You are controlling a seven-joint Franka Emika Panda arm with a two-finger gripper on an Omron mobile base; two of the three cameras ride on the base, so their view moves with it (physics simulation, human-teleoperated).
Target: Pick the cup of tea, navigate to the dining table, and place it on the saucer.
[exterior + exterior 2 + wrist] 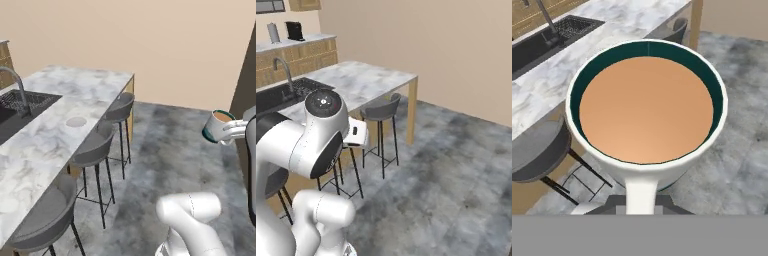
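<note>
The cup of tea (pixel 218 124) hangs in the air over the floor at the right, whitish outside with a dark green rim. My gripper (pixel 233 131) is shut on its handle. Seen from the hand, the cup (pixel 647 107) is full of brown tea, and its white handle runs down into my gripper (pixel 641 202). The saucer (pixel 76 121), a small pale round dish, lies on the marble top of the dining table (pixel 45 145), near the edge with the stools and well to the left of the cup. The table (pixel 368 80) also appears beyond my arm.
A black sink (pixel 20 107) with a curved tap (pixel 15 80) is set into the table. Grey stools (pixel 97 145) line its near side. The grey floor (pixel 170 145) lies between cup and table. A tan wall stands behind.
</note>
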